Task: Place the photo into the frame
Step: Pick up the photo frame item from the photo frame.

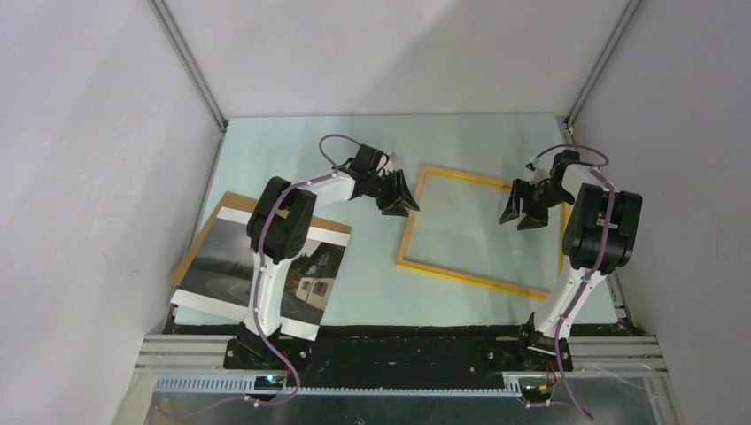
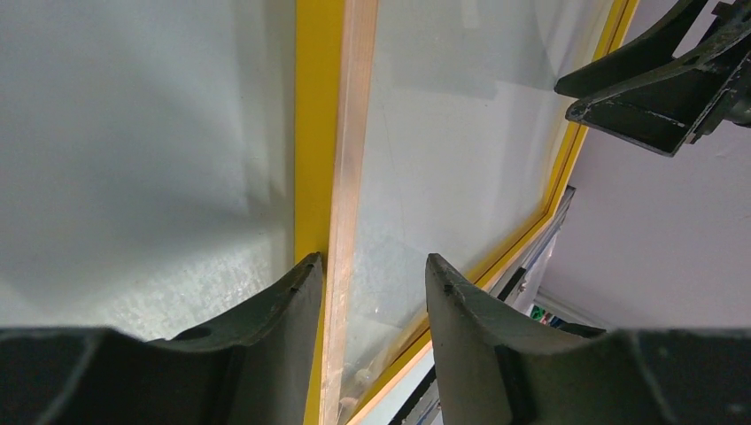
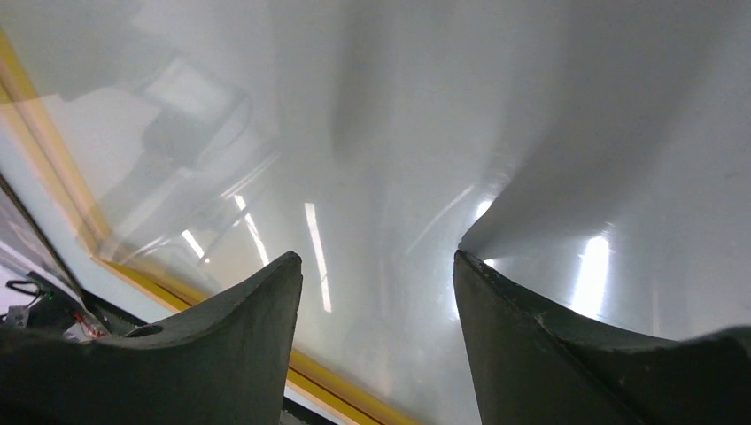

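Observation:
The frame (image 1: pixel 409 241), with thin yellow-orange edges and a clear pane, lies flat at the table's centre right. The photo (image 1: pixel 217 270), a dark misty landscape with a white house, lies at the near left, partly hidden by my left arm. My left gripper (image 1: pixel 398 200) is open at the frame's left edge; in the left wrist view my left gripper (image 2: pixel 372 266) straddles that yellow edge (image 2: pixel 317 133), one finger touching it. My right gripper (image 1: pixel 524 212) is open above the right part of the pane; in the right wrist view my right gripper (image 3: pixel 376 261) holds nothing over the pane (image 3: pixel 398 133).
A plain brown backing board (image 1: pixel 202 239) lies under the photo at the left. Grey enclosure walls stand on the left, back and right. My right gripper's fingers (image 2: pixel 655 97) show at the upper right of the left wrist view.

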Available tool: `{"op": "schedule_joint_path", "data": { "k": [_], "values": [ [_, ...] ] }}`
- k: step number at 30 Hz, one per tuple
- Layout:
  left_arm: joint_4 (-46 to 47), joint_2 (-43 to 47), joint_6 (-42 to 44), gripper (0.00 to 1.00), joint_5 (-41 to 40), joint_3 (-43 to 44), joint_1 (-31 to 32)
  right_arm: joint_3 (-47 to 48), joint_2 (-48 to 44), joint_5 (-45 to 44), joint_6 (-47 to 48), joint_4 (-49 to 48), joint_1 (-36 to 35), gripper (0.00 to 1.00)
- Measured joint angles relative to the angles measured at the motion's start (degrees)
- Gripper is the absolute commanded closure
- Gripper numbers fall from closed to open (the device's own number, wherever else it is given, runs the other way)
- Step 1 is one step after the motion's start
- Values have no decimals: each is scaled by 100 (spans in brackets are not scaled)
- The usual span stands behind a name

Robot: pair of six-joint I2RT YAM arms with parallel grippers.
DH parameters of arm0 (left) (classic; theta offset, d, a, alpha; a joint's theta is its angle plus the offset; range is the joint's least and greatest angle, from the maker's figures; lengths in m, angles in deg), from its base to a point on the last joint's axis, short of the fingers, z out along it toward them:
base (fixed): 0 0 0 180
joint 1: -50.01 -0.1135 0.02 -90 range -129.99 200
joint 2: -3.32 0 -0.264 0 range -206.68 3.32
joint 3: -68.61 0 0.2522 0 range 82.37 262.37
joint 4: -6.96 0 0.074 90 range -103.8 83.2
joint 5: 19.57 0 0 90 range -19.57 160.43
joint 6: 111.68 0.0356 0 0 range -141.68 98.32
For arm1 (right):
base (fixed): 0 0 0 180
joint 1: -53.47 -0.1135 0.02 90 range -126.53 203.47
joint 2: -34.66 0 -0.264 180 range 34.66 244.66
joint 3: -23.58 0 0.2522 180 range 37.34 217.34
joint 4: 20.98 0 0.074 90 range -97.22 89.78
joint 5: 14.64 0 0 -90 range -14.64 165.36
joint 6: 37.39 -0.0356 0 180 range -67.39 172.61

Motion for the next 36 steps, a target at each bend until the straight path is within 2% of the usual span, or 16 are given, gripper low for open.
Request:
{"op": "schedule_joint_path", "data": {
  "k": [23,36],
  "values": [
    [37,-59,-7,50,-7,-24,20,686,721,1119,26,343,-960,35],
    [63,-59,-13,59,-44,-203,24,1143,975,1172,31,422,-1471,37]
  ]
}}
